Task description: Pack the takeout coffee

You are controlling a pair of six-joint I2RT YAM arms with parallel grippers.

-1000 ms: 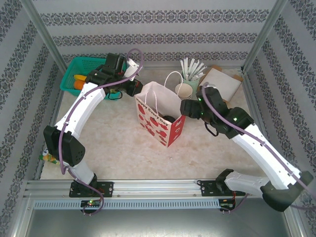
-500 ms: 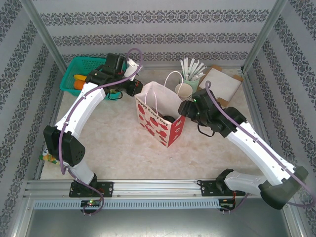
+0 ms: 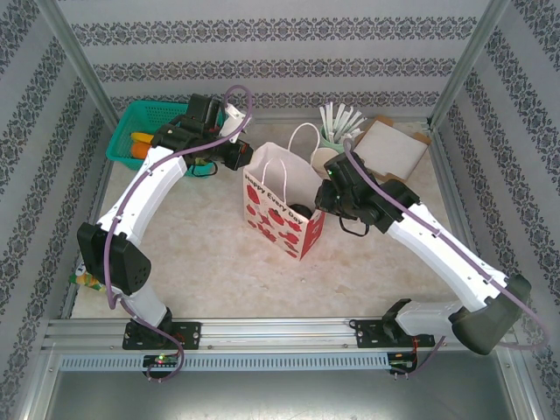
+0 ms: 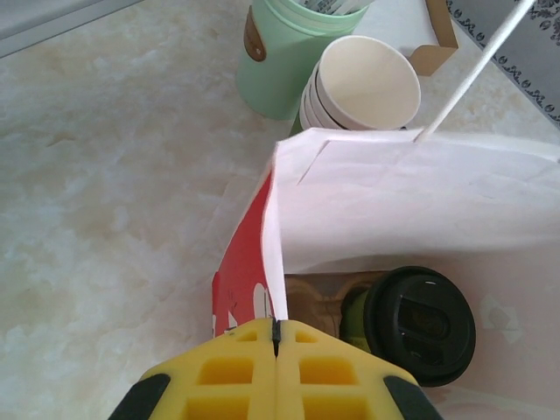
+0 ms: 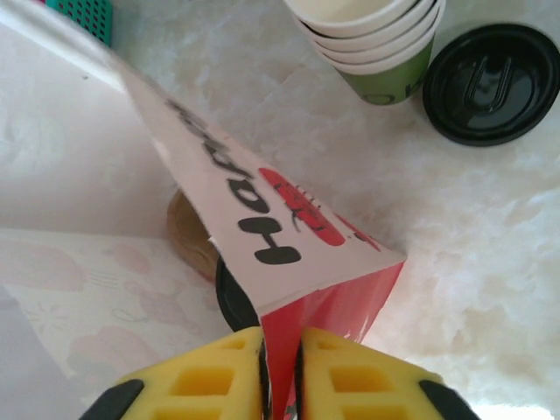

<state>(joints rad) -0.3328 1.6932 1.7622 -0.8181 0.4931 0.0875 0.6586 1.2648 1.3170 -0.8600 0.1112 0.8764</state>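
Left wrist: left gripper (image 4: 276, 337) pinches the paper bag (image 4: 420, 201) at left, right gripper (image 5: 280, 350) at right; we hold it open around the takeout coffee (image 4: 420, 325).

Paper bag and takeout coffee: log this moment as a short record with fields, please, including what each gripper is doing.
paper bag: upright mid-table, mouth open
takeout coffee: inside the bag, low down, black lid on and facing up
left gripper: shut on the bag's rim at one end
right gripper: shut on the rim at the bag's opposite end
behind the bag: stack of cream cups, pale green holder
loose black lid: on the table beside the cup stack
task state: coffee already in the bag
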